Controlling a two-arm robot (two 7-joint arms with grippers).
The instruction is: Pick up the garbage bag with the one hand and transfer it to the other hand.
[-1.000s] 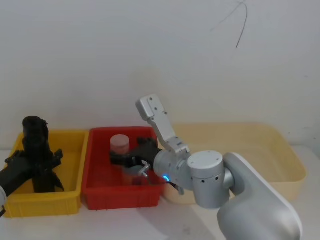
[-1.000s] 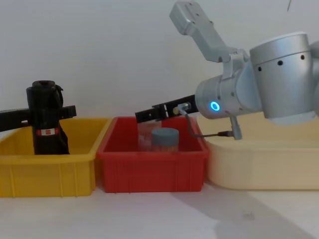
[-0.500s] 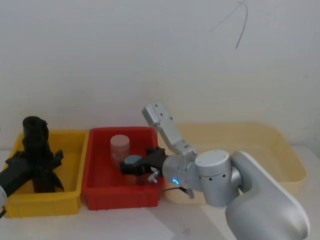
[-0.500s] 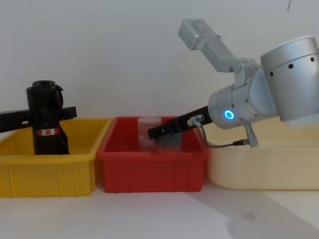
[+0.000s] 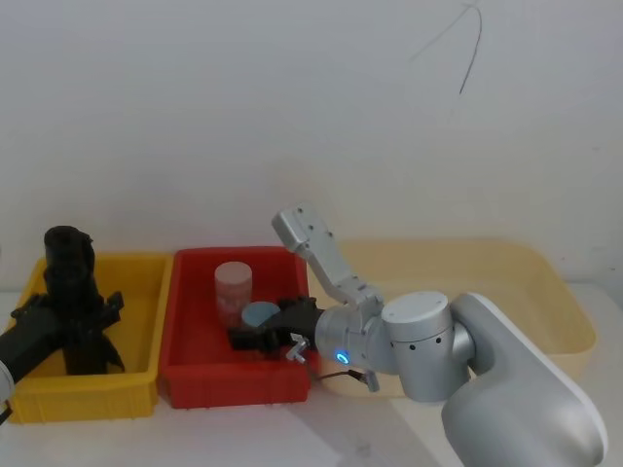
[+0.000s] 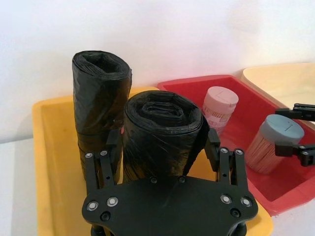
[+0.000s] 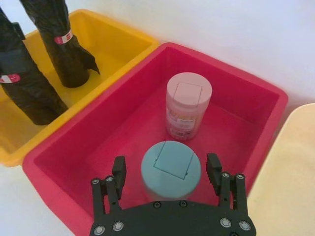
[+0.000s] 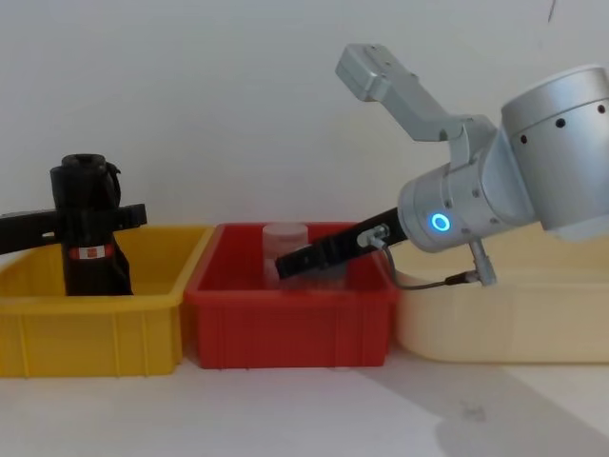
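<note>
At lower left of the head view, in the yellow bin (image 5: 136, 389), my left pincer (image 5: 68, 311) sits around the upright garbage bag (image 5: 68, 263); whether it pinches yet I cannot tell. Meanwhile my right pincer (image 7: 166, 169) has dropped into the red bin (image 7: 256, 128), spread about a blue-lidded jar (image 7: 171, 162), far from any handover.

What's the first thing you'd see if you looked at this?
Probably the big silver right arm with a glowing blue ring, its right gripper open around a blue-lidded jar in the red bin. At the left, the left gripper sits around the black garbage bag standing in the yellow bin.
</note>
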